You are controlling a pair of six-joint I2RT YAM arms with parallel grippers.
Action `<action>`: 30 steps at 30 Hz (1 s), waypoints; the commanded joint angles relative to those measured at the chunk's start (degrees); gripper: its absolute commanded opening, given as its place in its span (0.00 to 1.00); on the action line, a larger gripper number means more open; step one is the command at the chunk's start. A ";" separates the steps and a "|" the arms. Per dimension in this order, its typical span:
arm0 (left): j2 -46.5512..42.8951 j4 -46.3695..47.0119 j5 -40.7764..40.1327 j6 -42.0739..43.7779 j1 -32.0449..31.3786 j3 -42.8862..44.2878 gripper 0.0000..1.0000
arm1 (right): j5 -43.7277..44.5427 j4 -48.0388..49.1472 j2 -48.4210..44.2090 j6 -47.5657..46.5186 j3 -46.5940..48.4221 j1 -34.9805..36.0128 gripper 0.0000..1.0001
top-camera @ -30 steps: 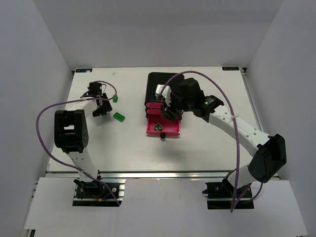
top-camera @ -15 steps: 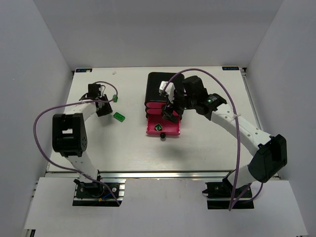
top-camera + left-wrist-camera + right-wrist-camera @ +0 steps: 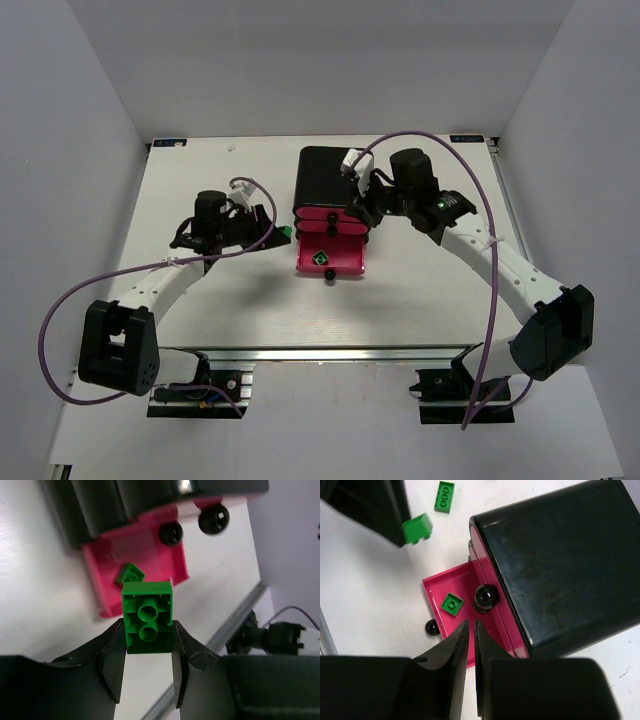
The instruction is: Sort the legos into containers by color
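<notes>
My left gripper (image 3: 276, 230) is shut on a dark green lego (image 3: 147, 617), held by its sides above the table just left of the drawer unit; it also shows in the top view (image 3: 285, 232). The black casing (image 3: 328, 178) holds magenta drawers. The bottom drawer (image 3: 345, 262) is pulled out, with one small green lego (image 3: 320, 258) inside, also seen in the right wrist view (image 3: 451, 604). My right gripper (image 3: 470, 626) is shut and empty above the open drawer's right part, near the casing front (image 3: 362, 207). No purple or yellow-green legos show.
Another green lego (image 3: 444, 496) lies on the table left of the drawers; my left arm hides it in the top view. Round black knobs (image 3: 485, 596) stick out from the drawer fronts. White walls close in the table on three sides.
My left arm has swung from the far left of the table to the drawer unit, carrying a green lego. My right gripper has drawn back from the open drawer toward the casing.
</notes>
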 commanded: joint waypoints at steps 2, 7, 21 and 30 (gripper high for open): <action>-1.81 2.04 3.18 -5.21 -3.08 -1.19 0.21 | -1.19 1.77 0.52 2.71 1.52 -1.17 0.16; 0.82 5.20 2.21 -8.29 -6.43 -1.90 0.22 | -1.63 2.21 0.00 3.15 0.65 -1.79 0.23; 15.33 7.93 -8.51 -11.56 -13.11 6.18 0.75 | -2.77 1.86 -2.73 3.41 -1.37 -2.22 0.35; 3.04 0.74 -14.39 -11.64 -11.79 6.37 0.67 | -20.25 -2.89 0.87 -2.83 0.64 -1.09 0.33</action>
